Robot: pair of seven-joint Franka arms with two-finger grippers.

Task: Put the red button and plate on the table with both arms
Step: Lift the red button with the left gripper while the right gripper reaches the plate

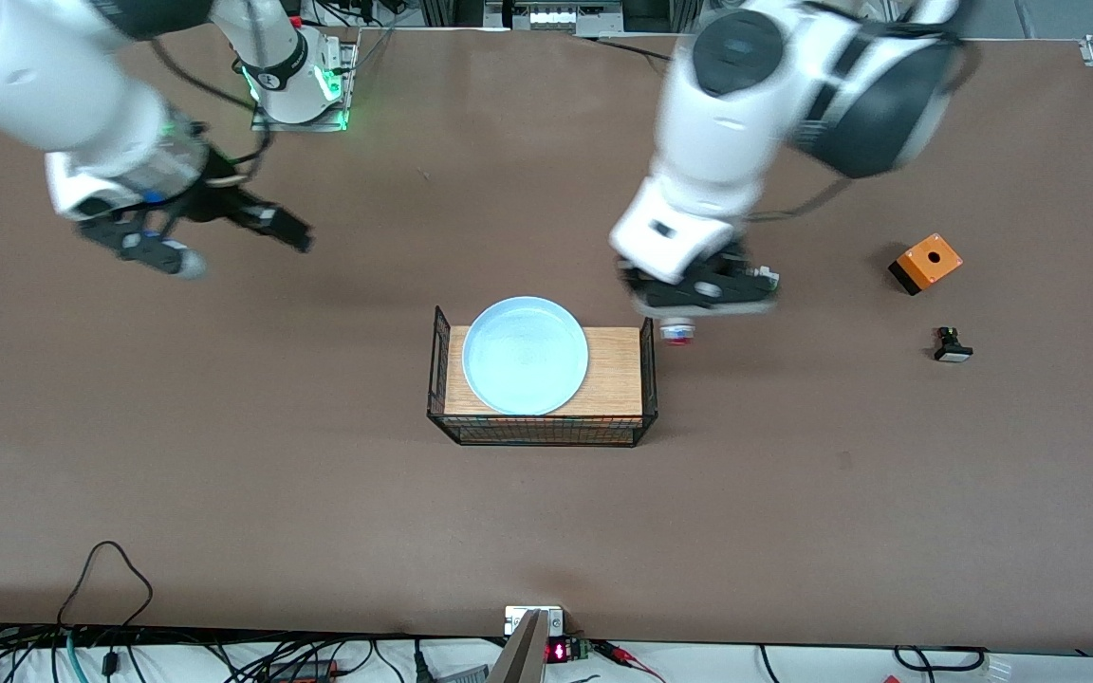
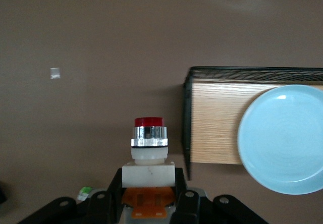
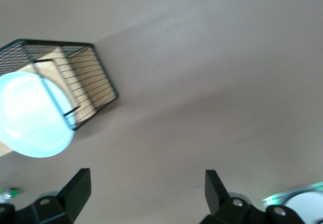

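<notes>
No legible text, label, brand or number appears on any item. A small display (image 1: 557,652) at the table (image 1: 224,474) edge nearest the front camera shows red lit marks; these cannot be read.

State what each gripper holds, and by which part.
The left gripper holds the red button by its white base, red cap pointing away, over the table. The right gripper is open and holds nothing.
</notes>
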